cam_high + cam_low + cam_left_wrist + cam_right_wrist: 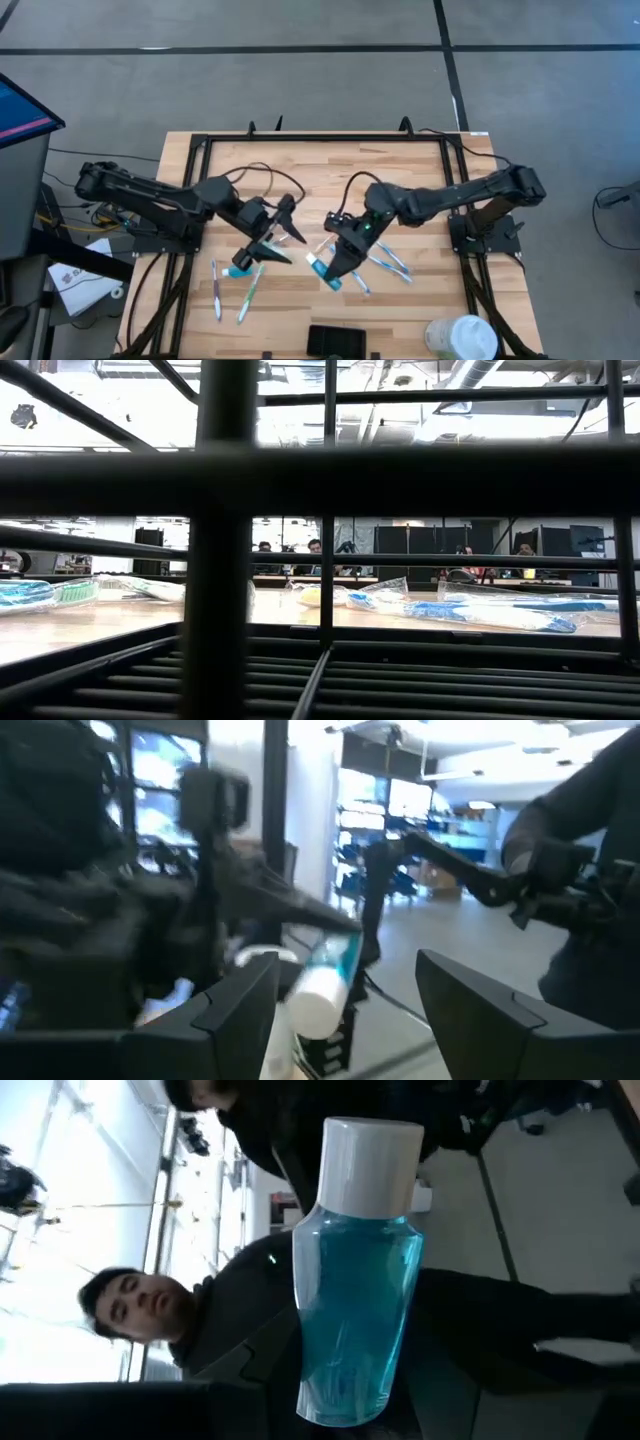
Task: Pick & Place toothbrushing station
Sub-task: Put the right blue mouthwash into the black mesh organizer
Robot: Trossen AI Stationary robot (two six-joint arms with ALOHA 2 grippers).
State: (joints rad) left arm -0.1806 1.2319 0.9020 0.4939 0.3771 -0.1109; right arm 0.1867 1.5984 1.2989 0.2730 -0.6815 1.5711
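Note:
My right gripper (335,265) is shut on a clear bottle of blue liquid (355,1290) with a white cap (315,262), held above the table's middle. My left gripper (278,235) hangs open just left of it. In the left wrist view the bottle's cap (312,1000) shows beyond the open fingers, apart from them. The toothbrushing station (340,340), a low black box, sits at the table's near edge. Toothbrushes lie flat on the wood left (215,290) and right (388,262) of the grippers. Neither gripper shows in the low view. My right gripper pinches the bottle's bottom end (340,1395) between its two fingers. The fingers come level, slanting from the table's far right, and lie across the bottle. The bottle is lifted clear of the table, its cap (370,1150) pointing away from the gripper toward the left arm.
A white round cup (462,338) stands at the near right corner. A small teal thing (238,270) lies below the left gripper. A black frame (330,140) rims the table. A black grid (215,560) bars the low view. A person (130,1315) is beyond the table.

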